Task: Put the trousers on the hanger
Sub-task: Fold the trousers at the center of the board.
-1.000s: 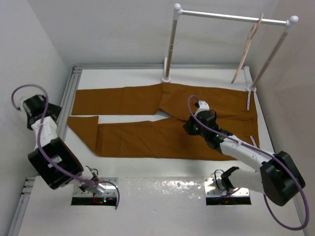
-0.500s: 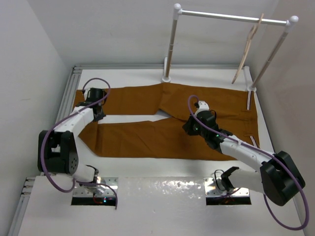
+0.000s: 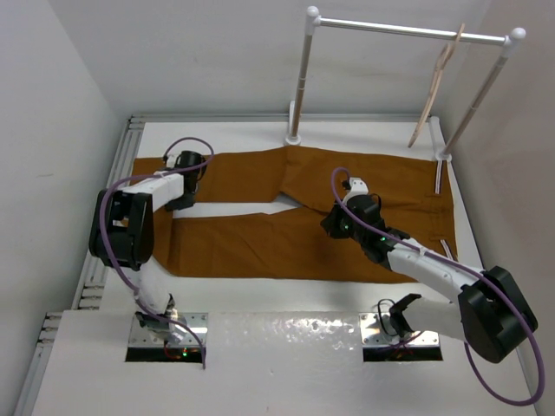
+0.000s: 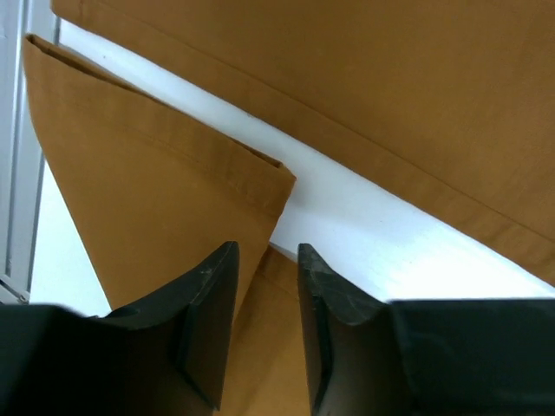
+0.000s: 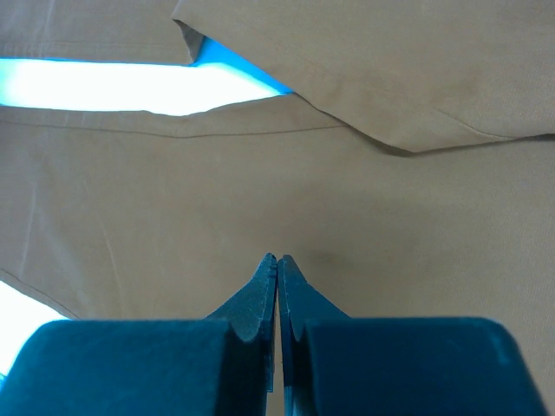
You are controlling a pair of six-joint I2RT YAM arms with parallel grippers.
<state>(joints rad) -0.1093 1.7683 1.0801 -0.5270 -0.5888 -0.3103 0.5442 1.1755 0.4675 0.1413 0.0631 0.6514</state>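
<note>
The rust-brown trousers [image 3: 251, 247] lie flat on the white table, legs to the left, waist to the right. My left gripper [image 3: 179, 205] is open and hovers at the left end, over the gap between the two legs. In the left wrist view its jaws [image 4: 264, 260] straddle the folded hem corner of the near leg [image 4: 156, 173] and hold nothing. My right gripper [image 3: 330, 227] is shut and empty, tips [image 5: 277, 258] just above the cloth [image 5: 364, 199] near the crotch. The pale beige hanger [image 3: 436, 85] hangs on the rail at the back right.
The white tubular clothes rail [image 3: 408, 30] stands at the back of the table, its posts [image 3: 301, 87] footed by the trousers' far edge. A metal frame rail [image 3: 117, 173] runs along the table's left edge. Walls close in on the left and right.
My left arm has swung in from the far left and reached over to the hem end of the trousers. The right arm and the trousers have not moved.
</note>
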